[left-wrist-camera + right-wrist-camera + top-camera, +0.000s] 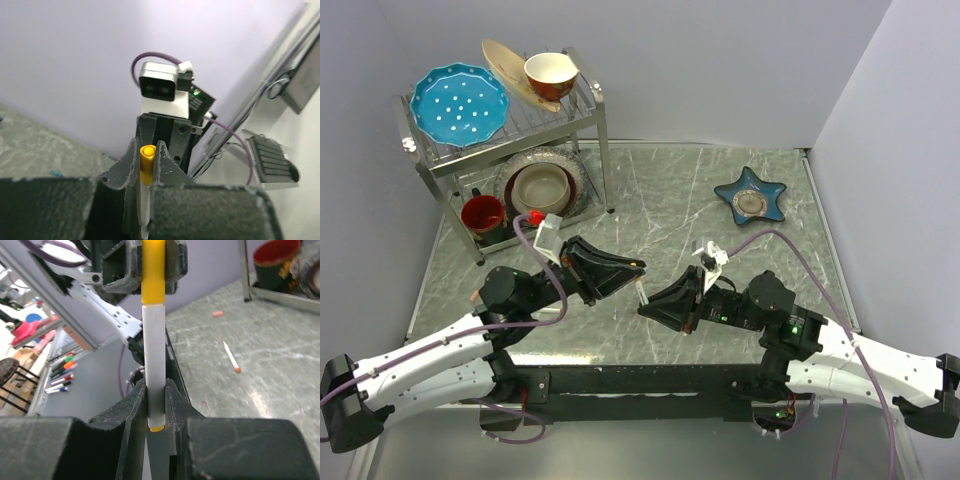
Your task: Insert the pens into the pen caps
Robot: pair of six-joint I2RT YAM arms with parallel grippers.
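Note:
My left gripper is shut on the yellow pen cap, with the jaws pinching its sides. My right gripper is shut on the white-barrelled pen, gripping near its yellow tail end. The cap sits over the pen's tip and meets the barrel. Pen and cap bridge the two grippers above the table's middle. A second white pen with a pinkish-red end lies on the table, and a small pink cap lies beyond it. A blue-capped pen lies among other pens off to the side.
A metal dish rack with plates and bowls stands at the back left, with a red cup at its foot. A blue star-shaped dish sits at the back right. Walls close in the table's sides and back.

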